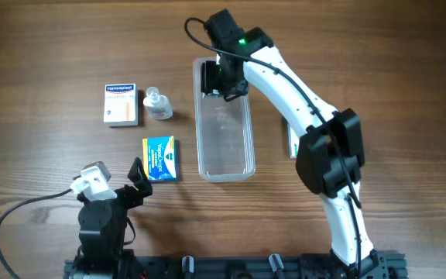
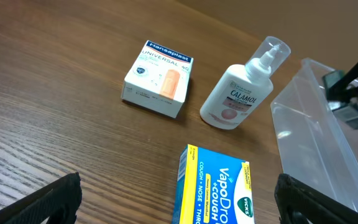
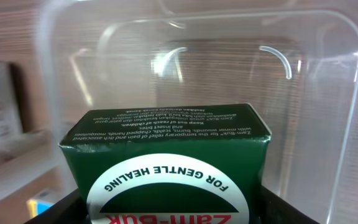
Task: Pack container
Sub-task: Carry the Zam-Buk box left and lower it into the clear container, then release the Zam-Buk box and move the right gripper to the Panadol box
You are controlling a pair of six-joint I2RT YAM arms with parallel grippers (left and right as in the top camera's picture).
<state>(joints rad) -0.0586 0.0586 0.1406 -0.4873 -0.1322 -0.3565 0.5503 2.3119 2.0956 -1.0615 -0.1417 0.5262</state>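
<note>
We note the table (image 1: pixel 37 46) as matt, grained wood. The container (image 1: pixel 224 143) is clear, smooth, glossy plastic. At its 12 o'clock end, the green carton (image 3: pixel 166 143) is printed card with a slight sheen. The bottle (image 2: pixel 238 93) is opaque white plastic.

On my overhead feed the table (image 1: pixel 45 54) fills the frame, a brown wood-grain top with the grain running left to right. The light on it looks soft and even, with only faint shadows
</note>
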